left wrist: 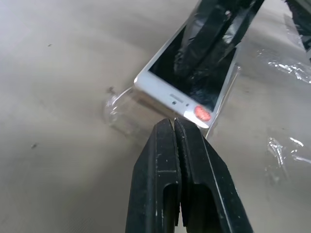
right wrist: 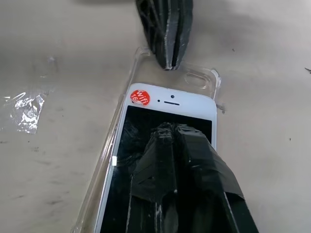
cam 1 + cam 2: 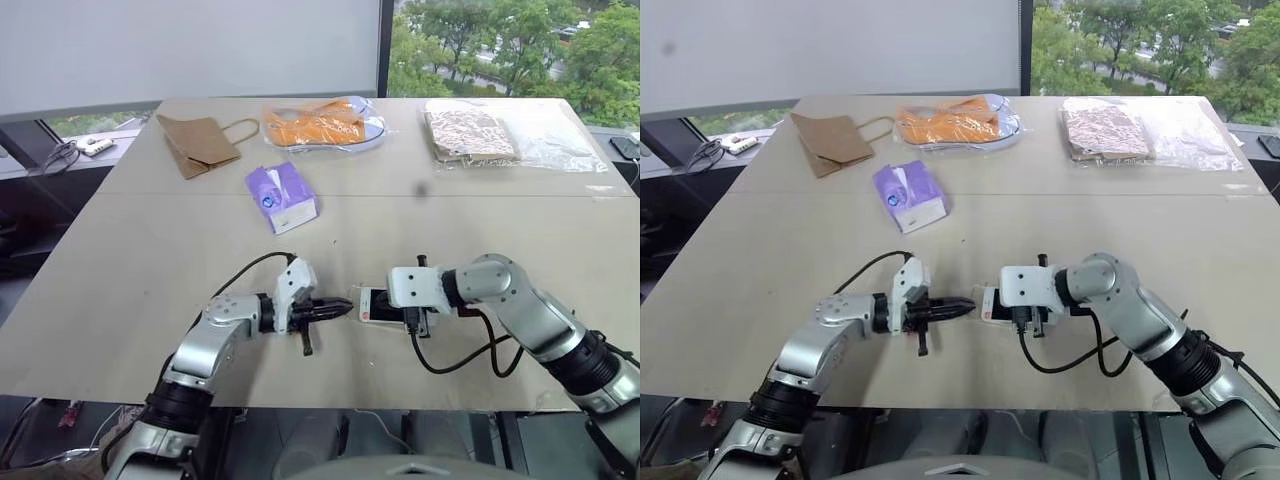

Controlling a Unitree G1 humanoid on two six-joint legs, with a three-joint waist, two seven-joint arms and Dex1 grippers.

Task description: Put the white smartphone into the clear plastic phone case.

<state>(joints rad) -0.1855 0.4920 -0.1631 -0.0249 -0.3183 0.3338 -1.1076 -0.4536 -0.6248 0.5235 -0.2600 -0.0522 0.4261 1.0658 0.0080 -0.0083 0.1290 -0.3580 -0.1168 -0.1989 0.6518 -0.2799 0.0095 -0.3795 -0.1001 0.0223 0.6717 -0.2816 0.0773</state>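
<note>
Seating step under way, as I judge it; my left gripper [image 1: 174, 127] has its fingers pressed together, empty, tip at the bare end of the clear plastic phone case [image 2: 197, 77], just short of the white smartphone [image 2: 171, 103]; my right gripper [image 2: 167, 128], fingers likewise together, rests on the screen; phone lies partly in the shell, short of its end; next: slide it home against my left tip, then press flat.

Closed left claw [image 3: 962, 306] just beside white smartphone [image 3: 990, 305] under right claw [image 3: 1025, 318], near table's [image 3: 760, 300] front edge
</note>
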